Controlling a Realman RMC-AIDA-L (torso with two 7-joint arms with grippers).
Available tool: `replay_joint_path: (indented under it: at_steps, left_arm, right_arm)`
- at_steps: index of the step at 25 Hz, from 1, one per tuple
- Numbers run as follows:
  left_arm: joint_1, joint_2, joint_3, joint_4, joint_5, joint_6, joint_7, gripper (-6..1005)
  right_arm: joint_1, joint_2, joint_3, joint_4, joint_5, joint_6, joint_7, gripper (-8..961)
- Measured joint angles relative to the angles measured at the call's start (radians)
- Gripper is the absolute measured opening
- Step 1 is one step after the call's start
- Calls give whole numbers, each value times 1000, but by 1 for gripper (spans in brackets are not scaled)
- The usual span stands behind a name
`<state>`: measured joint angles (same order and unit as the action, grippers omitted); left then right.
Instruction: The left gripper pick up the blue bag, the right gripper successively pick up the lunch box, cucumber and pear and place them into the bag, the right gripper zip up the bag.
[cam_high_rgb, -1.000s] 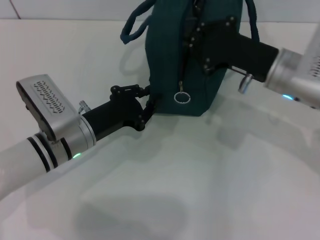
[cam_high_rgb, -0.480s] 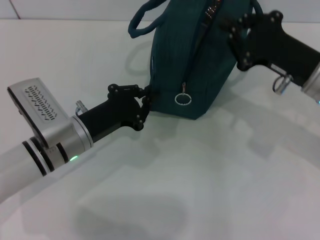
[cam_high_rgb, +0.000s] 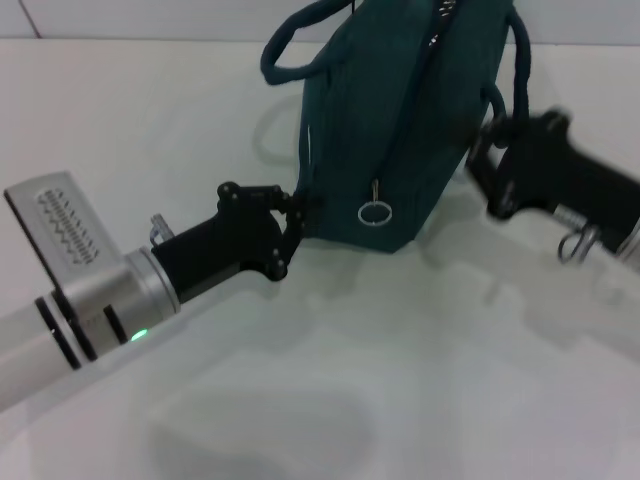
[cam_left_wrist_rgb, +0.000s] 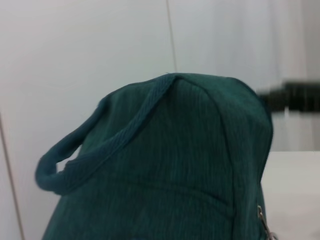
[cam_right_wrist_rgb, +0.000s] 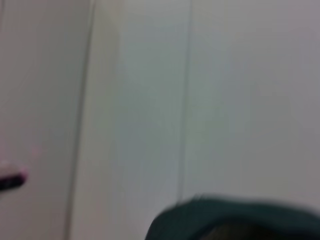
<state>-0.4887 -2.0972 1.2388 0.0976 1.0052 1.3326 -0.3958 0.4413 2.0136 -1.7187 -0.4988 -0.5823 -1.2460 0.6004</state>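
Note:
The blue bag (cam_high_rgb: 400, 120) stands upright at the back centre, its zipper running down the near end to a metal ring pull (cam_high_rgb: 374, 212). My left gripper (cam_high_rgb: 298, 212) is shut on the bag's lower left corner. In the left wrist view the bag (cam_left_wrist_rgb: 165, 175) fills the lower middle of the picture with one loop handle (cam_left_wrist_rgb: 75, 160) hanging out. My right gripper (cam_high_rgb: 482, 165) is shut just off the bag's right side, holding nothing. A dark teal edge of the bag (cam_right_wrist_rgb: 235, 220) shows in the right wrist view. The lunch box, cucumber and pear are out of view.
The white table (cam_high_rgb: 420, 380) spreads in front of the bag and both arms. A pale wall (cam_left_wrist_rgb: 100, 60) rises behind the bag. The right arm's black end (cam_left_wrist_rgb: 295, 97) shows past the bag in the left wrist view.
My right gripper has dropped from the bag's upper right side down and to the right, away from it. The left arm has shifted slightly, still holding the bag's corner.

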Motion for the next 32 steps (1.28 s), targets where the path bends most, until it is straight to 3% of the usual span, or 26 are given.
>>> replay_joint_path:
  at_steps: [6,12,20,23,29,32]
  left_arm:
    - [25,0,1,-1,11,17,26,56]
    - [66,-3,-6,5,-24,42,30,55]
    - [102,1,-6,9,-51,89,31,54]
    - [108,1,-3,10,-51,107,33,54]
    - [117,0,14,6,-32,150,40,53]
    - [124,1,34,7,-30,173,59,53]
  right_arm:
    - [50,-3,6,41,-170,18,93,27]
    - [101,-21,8,50,-283,24,209,61]
    - [125,6,-8,53,-362,103,227,138]
    - [132,9,-42,51,-369,103,228,348]
    - [145,15,-76,47,-366,99,259,434]
    - [147,15,-83,47,-364,102,267,423]
